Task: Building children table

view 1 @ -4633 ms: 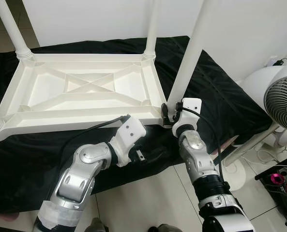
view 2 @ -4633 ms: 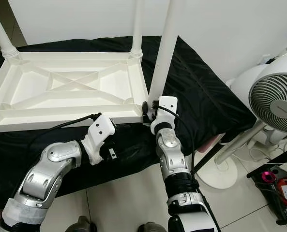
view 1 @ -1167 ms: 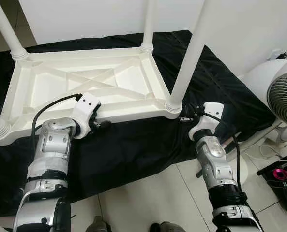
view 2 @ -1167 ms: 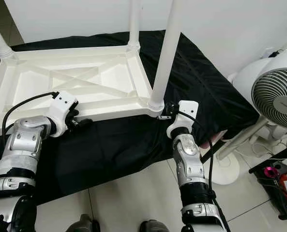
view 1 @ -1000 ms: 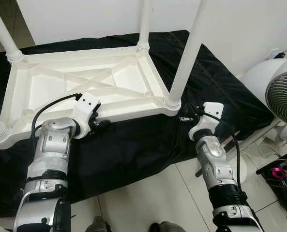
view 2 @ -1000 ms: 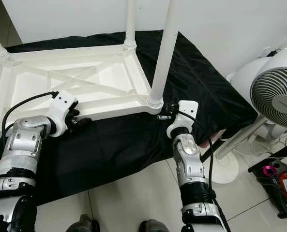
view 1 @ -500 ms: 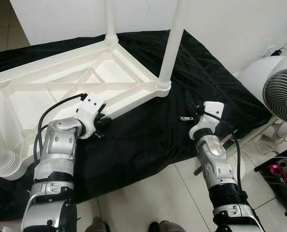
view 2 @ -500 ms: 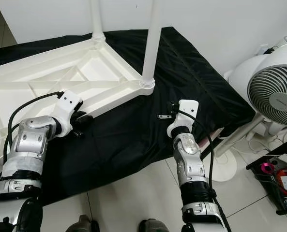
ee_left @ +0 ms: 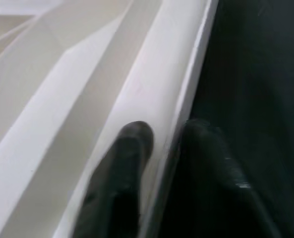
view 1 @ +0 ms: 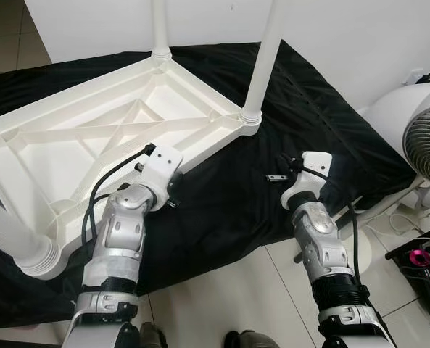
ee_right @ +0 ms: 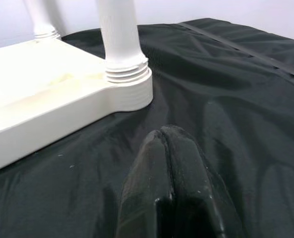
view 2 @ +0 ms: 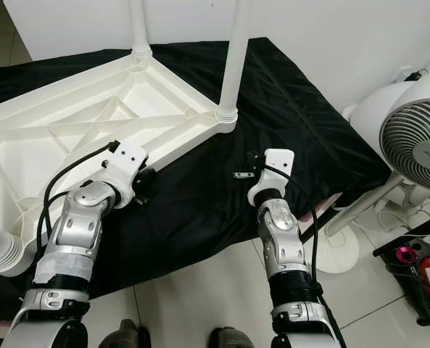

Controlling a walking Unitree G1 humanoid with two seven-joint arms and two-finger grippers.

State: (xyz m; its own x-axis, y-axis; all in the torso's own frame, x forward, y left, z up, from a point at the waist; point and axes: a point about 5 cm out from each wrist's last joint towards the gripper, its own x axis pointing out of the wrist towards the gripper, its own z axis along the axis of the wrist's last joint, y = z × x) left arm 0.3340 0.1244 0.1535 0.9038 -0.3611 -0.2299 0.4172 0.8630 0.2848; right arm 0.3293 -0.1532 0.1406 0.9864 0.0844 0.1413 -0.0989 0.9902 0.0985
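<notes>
Two of the white table legs [view 1: 264,61] stand upright at the far corners of the upside-down children's table [view 1: 98,138], which you see lying on the black cloth [view 1: 229,203] spread over a raised work table; a third leg [view 1: 11,235] rises at the near left corner, close to the camera. Your left gripper [ee_left: 161,148] is clamped on the table's near side rim [ee_left: 171,94]: in the left wrist view one black finger [ee_left: 124,163] lies on the inner face of the rim and the other sits on the outer side against the cloth, so the fingers are narrow and holding that edge. From the head views, the same gripper [view 2: 138,185] sits about midway along that long edge. Your right gripper [ee_right: 169,144] hovers low over the cloth, apart from the table, with its two fingers pressed together and nothing between them; the corner with the nearer upright leg [ee_right: 119,37] lies just ahead of it. A white floor fan [view 2: 410,145] stands to your right, beyond the cloth's edge.
</notes>
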